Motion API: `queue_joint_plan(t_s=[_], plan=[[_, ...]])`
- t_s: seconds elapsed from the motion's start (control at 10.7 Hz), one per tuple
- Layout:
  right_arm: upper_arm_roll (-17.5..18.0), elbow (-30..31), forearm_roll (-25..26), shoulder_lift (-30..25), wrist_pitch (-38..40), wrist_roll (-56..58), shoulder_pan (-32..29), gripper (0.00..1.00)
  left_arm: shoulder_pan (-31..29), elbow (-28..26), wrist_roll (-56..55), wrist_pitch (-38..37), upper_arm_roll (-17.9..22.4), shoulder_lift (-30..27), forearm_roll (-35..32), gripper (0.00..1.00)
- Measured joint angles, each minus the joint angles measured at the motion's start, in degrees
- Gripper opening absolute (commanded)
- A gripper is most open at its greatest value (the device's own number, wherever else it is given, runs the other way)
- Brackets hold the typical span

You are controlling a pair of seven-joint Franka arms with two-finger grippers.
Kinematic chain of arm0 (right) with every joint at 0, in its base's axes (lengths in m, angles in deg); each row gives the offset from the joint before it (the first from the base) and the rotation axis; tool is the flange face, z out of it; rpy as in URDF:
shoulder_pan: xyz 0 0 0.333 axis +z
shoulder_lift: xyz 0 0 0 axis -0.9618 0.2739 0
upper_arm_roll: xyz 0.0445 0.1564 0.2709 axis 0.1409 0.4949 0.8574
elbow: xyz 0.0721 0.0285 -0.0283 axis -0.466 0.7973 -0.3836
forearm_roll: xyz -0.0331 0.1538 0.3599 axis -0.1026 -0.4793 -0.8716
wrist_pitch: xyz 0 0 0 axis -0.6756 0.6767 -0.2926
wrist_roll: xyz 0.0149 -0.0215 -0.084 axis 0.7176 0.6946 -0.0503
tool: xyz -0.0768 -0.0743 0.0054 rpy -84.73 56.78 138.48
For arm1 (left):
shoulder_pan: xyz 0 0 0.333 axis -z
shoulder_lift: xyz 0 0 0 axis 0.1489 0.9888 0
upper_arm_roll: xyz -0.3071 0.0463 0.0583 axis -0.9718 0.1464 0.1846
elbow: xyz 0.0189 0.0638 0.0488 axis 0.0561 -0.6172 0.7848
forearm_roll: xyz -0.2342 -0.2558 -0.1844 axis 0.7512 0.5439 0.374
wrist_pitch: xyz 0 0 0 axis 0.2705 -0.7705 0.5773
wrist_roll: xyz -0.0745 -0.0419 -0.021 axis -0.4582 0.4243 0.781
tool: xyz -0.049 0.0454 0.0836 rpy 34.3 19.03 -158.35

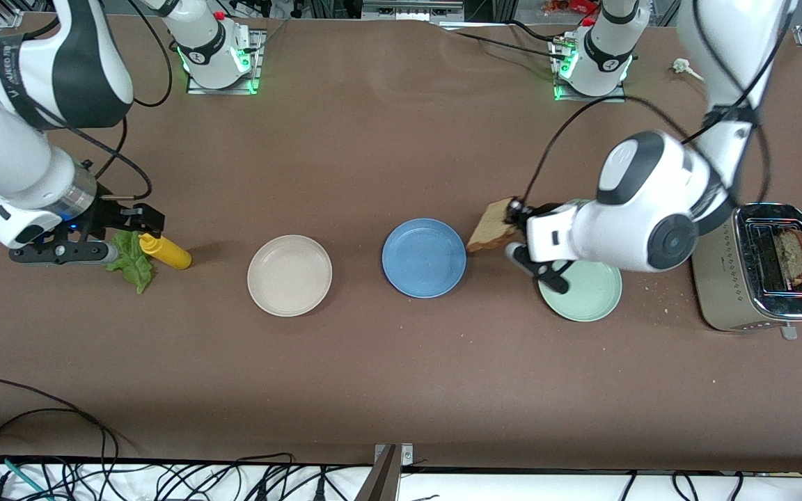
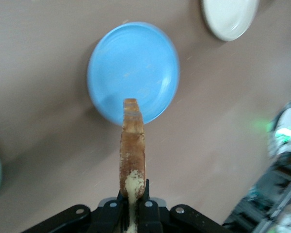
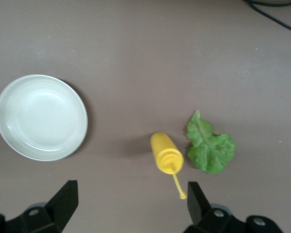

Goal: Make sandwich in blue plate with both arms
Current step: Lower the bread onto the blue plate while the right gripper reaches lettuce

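Note:
The blue plate (image 1: 423, 257) lies bare in the middle of the table, and also shows in the left wrist view (image 2: 133, 73). My left gripper (image 1: 514, 224) (image 2: 133, 194) is shut on a brown toasted bread slice (image 1: 491, 226) (image 2: 132, 145). It holds the slice on edge, in the air, over the table by the blue plate's rim on the left arm's side. My right gripper (image 1: 122, 236) (image 3: 131, 194) hangs open and holds nothing. Below it are a green lettuce leaf (image 1: 133, 261) (image 3: 211, 145) and a yellow squeeze bottle (image 1: 166, 252) (image 3: 166, 153).
A beige plate (image 1: 289, 275) (image 3: 41, 116) lies between the bottle and the blue plate. A pale green plate (image 1: 582, 292) lies under the left arm. A silver toaster (image 1: 763, 268) at the left arm's end holds another bread slice (image 1: 794, 257). Cables run along the table's near edge.

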Motion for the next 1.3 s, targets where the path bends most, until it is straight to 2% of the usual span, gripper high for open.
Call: queue_joint_plan(t_s=[0.19, 0.56, 0.65, 0.75, 1.02, 1.3], plan=[[-3.4, 0.2, 0.0, 1.3, 0.2, 8.8, -1.4, 1.00, 0.3, 0.0, 0.6, 6.3, 0.1, 6.0, 11.8, 0.00], [-10.2, 0.8, 0.0, 7.1, -4.1, 23.1, -2.9, 1.00, 3.8, 0.0, 6.5, 17.5, 0.0, 15.0, 18.5, 0.00], [-10.7, 0.9, 0.0, 8.9, -5.1, 25.7, -4.0, 1.00, 4.6, 0.0, 8.1, 19.0, 0.0, 16.2, 18.8, 0.09], [-10.8, 1.0, -0.1, 10.7, -5.6, 27.4, -5.3, 1.00, 4.8, 0.1, 9.3, 19.9, 0.0, 17.1, 18.8, 0.99], [-10.8, 3.1, -0.2, 13.9, -6.0, 28.7, -6.2, 1.00, 4.7, 0.0, 11.1, 20.5, 0.6, 18.6, 18.8, 1.00], [-10.8, 4.3, -0.2, 17.1, -7.6, 31.1, -7.1, 1.00, 3.9, 0.2, 11.8, 20.5, 1.1, 18.7, 14.5, 1.00]])
